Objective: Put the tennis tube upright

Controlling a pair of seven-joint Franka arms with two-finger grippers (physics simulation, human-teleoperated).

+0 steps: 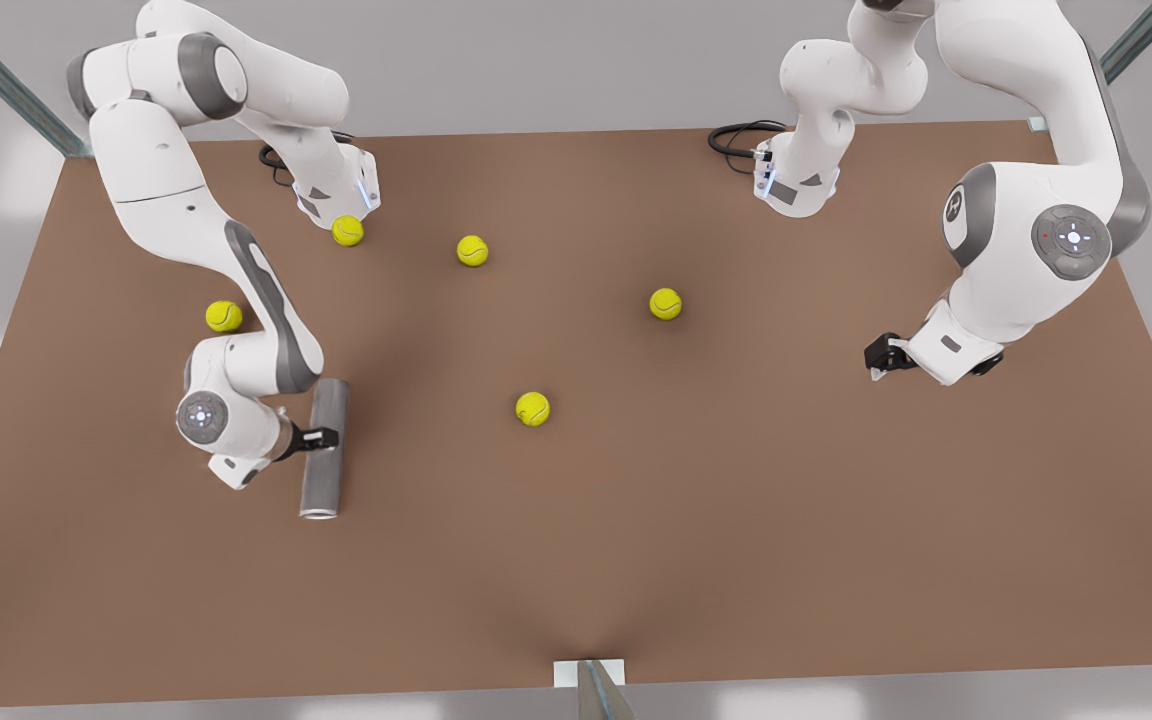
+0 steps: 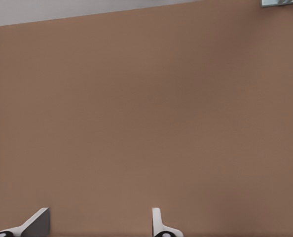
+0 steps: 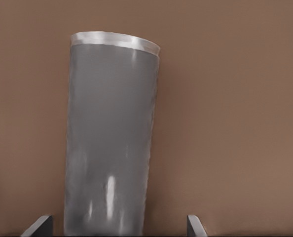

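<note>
Tube (image 1: 324, 450): lies flat on the table (image 1: 736, 520), near the front view's left, its pale rim (image 3: 115, 41) at the end closer to the camera.
Right gripper (image 1: 321, 437): low over the middle of the tube; its fingers (image 3: 39, 226) stand wide, one on each side of the tube, with gaps to it.
Left gripper (image 1: 881, 355): waits above bare table at the front view's right, well apart from the tube; fingers (image 2: 38, 222) spread wide, holding nothing.
Balls (image 1: 533, 408): five, scattered on the table.

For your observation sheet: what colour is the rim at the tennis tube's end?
Pale silver-white, lighter than the dark grey tennis tube; clearest in the right wrist view.
</note>
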